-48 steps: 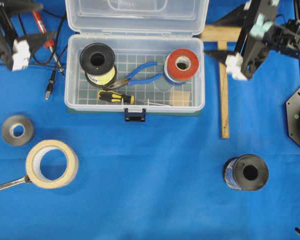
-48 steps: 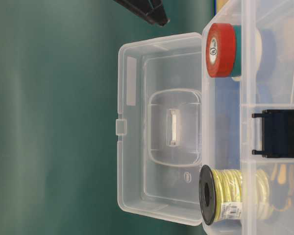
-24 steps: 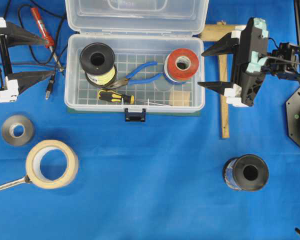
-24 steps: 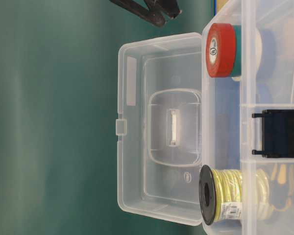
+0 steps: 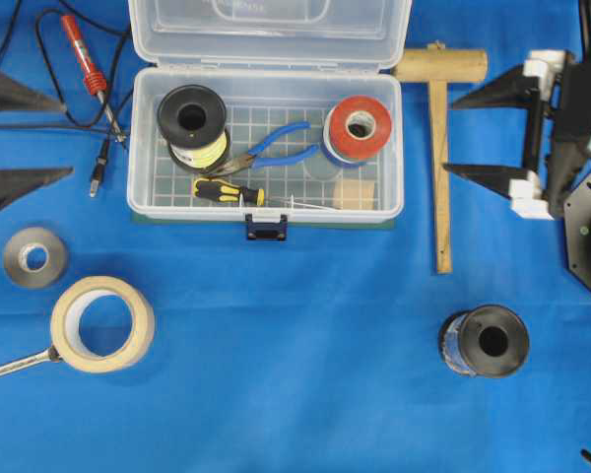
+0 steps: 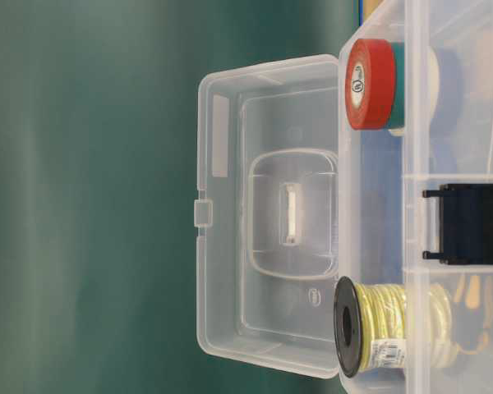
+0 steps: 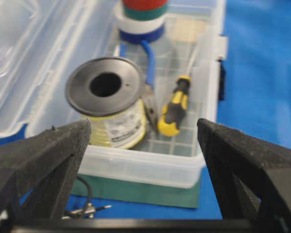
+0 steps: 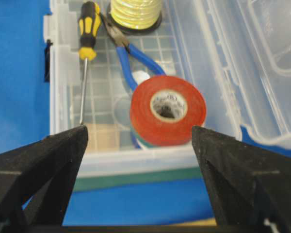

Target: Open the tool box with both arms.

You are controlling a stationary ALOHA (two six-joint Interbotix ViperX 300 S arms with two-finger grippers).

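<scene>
Between both spread tools (image 5: 41, 138) (image 5: 483, 135): tool box (image 5: 266, 202), apart.

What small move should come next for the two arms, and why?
Probably none beyond parking both arms clear. The clear plastic tool box already has its lid swung fully back, contents exposed. The left end effector and right end effector both stand open, apart from the box, holding nothing.
</scene>
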